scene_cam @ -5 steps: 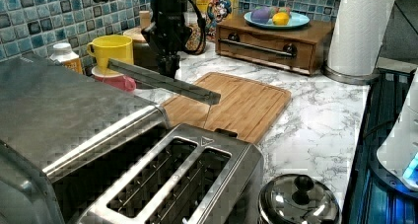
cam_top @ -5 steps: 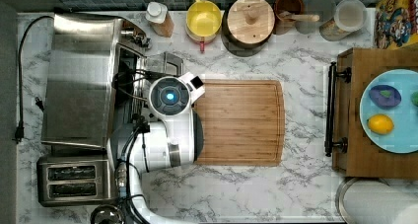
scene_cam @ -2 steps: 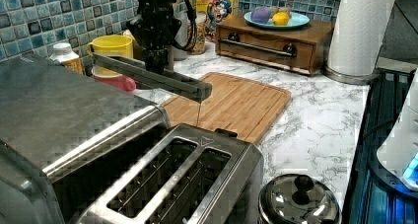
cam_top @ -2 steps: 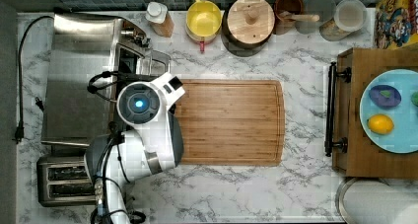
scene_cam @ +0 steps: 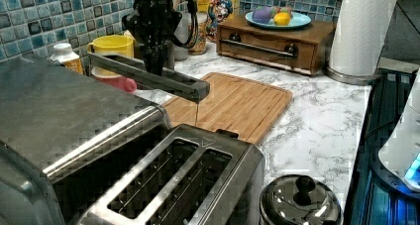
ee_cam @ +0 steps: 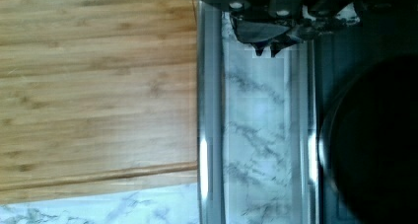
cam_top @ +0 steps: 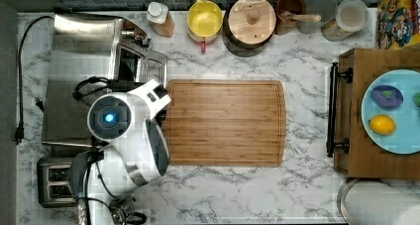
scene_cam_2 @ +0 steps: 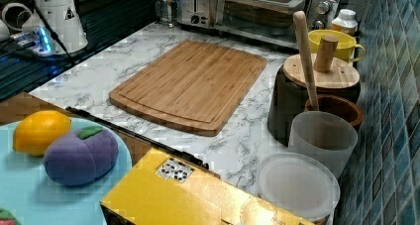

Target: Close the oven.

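Observation:
The oven [cam_top: 79, 76] is a brushed steel box at the top view's left; it also shows as oven [scene_cam: 59, 111] and oven [scene_cam_2: 277, 7]. Its glass door [cam_top: 146, 66] hangs partly open, tilted upward, with the long bar handle [scene_cam: 163, 81] out over the counter. My gripper [scene_cam: 152, 69] reaches down right at that handle. In the wrist view my gripper [ee_cam: 266, 49] is shut, its tips in the gap between the bar handle [ee_cam: 209, 135] and the door's edge [ee_cam: 300, 135]. From above, the arm [cam_top: 124, 121] covers the gripper.
A bamboo cutting board [cam_top: 225, 121] lies just beside the door. A two-slot toaster [cam_top: 54, 180] stands next to the oven. A yellow mug [cam_top: 204, 19], a bottle [cam_top: 159, 17] and jars line the back wall. A paper towel roll [scene_cam: 361, 31] stands far off.
The arm has moved toward the oven and the door has swung up with it, its handle now closer to the oven body. Most of that happened in the earlier half second.

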Available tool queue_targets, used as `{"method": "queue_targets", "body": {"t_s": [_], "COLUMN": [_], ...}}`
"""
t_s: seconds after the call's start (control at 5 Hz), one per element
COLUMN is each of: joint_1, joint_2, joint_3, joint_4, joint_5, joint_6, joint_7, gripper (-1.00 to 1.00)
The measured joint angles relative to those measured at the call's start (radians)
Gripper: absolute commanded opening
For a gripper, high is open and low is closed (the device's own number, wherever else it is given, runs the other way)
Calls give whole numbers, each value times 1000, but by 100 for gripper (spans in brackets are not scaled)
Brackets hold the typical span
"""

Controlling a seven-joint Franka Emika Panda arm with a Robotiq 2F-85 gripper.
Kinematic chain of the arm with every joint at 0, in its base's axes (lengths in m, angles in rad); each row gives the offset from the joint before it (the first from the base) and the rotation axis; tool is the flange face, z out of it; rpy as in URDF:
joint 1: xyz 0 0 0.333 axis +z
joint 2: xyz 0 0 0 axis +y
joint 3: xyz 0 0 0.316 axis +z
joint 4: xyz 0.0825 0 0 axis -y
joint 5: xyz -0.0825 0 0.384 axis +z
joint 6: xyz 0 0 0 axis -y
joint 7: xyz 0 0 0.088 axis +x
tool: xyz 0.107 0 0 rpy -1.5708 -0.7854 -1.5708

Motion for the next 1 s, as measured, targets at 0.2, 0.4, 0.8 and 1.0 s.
{"method": "queue_targets", "body": {"t_s": [0.2, 0.4, 0.8, 1.0], "joint_1": [1, 6, 17, 22], "joint_2": [-9, -12, -81, -205], "joint_3": [52, 102, 140, 91], "joint_4": [0, 2, -23, -61], "joint_5": [0, 25, -33, 12], "joint_6": [17, 49, 105, 120], "joint_7": [1, 1, 126, 126], "gripper": [-100, -100, -100, -100]}}
